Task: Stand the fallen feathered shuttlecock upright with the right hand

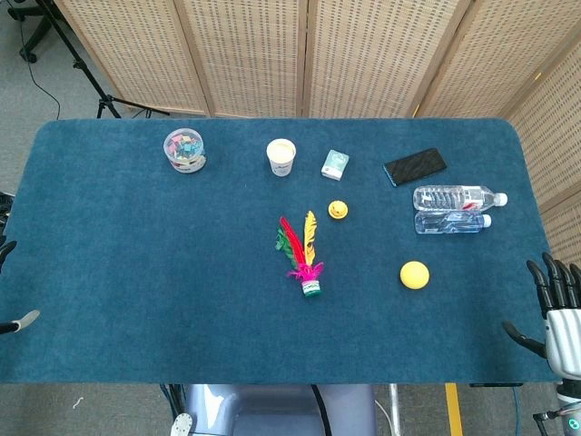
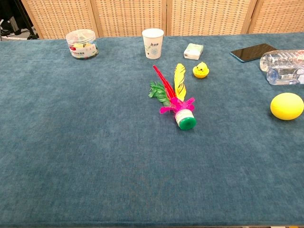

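Right hand [image 1: 558, 304] hovers empty, fingers spread, off the table's [image 1: 109, 300] near right edge. Mid-table, the feathered shuttlecock [image 1: 303, 254] lies on its side, green base toward the robot.

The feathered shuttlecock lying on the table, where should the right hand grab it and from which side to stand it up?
Probably at the green base of the shuttlecock, just below the pink ruff. It lies flat, base toward the robot and feathers pointing away, so the right hand, open at the table's right edge, could come from the right and above, then tip the feathers up.
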### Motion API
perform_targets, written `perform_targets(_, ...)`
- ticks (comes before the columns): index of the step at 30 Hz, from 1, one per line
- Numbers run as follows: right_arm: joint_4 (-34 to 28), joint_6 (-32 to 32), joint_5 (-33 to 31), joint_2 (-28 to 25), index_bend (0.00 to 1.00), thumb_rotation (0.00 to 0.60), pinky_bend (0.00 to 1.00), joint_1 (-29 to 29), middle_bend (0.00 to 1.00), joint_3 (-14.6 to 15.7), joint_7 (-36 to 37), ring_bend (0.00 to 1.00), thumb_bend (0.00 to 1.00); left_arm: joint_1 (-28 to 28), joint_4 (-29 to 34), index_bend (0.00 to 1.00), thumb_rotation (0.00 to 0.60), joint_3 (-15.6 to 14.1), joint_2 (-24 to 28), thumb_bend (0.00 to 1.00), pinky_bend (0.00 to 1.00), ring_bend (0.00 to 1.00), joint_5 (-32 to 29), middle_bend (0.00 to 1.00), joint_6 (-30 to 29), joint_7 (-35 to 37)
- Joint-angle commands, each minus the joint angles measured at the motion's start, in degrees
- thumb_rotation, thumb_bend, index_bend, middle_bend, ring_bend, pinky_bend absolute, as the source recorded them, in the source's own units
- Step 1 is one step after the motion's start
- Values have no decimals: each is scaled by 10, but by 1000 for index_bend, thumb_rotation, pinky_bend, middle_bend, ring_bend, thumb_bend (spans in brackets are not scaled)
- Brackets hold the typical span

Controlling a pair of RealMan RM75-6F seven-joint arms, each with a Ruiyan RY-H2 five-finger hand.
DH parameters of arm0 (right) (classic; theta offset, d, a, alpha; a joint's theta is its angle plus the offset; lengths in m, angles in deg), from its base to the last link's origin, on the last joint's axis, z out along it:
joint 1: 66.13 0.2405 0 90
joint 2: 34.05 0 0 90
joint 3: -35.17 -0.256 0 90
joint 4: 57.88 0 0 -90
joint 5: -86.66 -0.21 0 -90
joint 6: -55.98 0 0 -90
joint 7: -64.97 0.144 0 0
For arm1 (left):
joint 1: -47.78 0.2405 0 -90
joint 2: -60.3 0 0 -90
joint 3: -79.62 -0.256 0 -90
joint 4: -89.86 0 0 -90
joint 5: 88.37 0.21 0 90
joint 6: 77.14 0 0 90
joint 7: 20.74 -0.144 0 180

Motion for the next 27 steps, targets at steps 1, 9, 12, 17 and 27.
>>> perform_targets(1,4,16,-1,0,0,600,0,-2,0,-5,16,0,0,0,-1,0,600,-1,0,0,0,0,3,0,0,2)
perform_targets(9,-52,120,63,-39,0,600,0,79,0,-20,76,0,0,3,3,0,600,-3,-1,0,0,0,14,0,-8,-7)
perform_targets(12,-109,181,78,-57,0,600,0,131,0,-38,71,0,0,2,4,0,600,-2,-3,0,0,0,12,0,-5,-13)
perform_targets(17,-162,254,78,-51,0,600,0,191,0,-68,22,0,0,0,8,0,600,-1,-4,0,0,0,8,0,0,-21)
perform_targets(27,-153,403,9,103,0,600,0,322,0,-133,-188,0,0,-10,10,0,600,3,-7,0,0,0,-8,0,26,-39)
